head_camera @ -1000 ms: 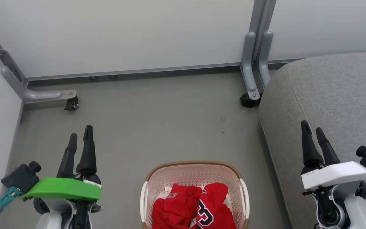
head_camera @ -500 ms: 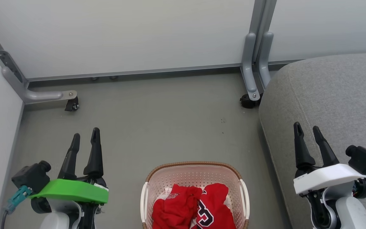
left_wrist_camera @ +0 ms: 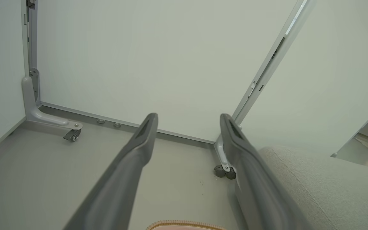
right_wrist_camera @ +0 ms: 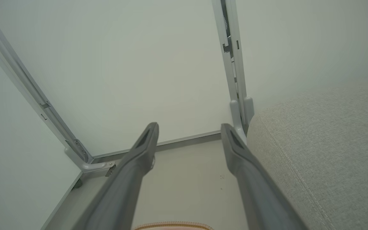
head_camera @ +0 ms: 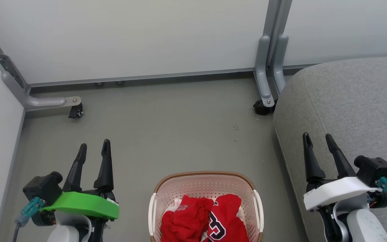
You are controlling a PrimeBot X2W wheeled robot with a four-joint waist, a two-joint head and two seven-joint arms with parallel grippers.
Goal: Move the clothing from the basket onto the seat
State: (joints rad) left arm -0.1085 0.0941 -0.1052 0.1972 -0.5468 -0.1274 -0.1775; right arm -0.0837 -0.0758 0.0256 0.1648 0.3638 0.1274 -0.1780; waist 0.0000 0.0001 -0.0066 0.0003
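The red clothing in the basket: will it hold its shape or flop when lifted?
Probably flop: the clothing lies crumpled in soft folds, so it should drape. Thin-looking, so likely light. The two pieces overlap in the basket, so one may drag the other.

Soft red cloth clothing (head_camera: 204,218) fills a perforated plastic basket (head_camera: 207,184) beside the seat (head_camera: 354,101) of coarse grey woven fabric.

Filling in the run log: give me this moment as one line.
clothing: in basket | seat: right of basket | left gripper: open, empty | right gripper: open, empty | step: no grasp yet
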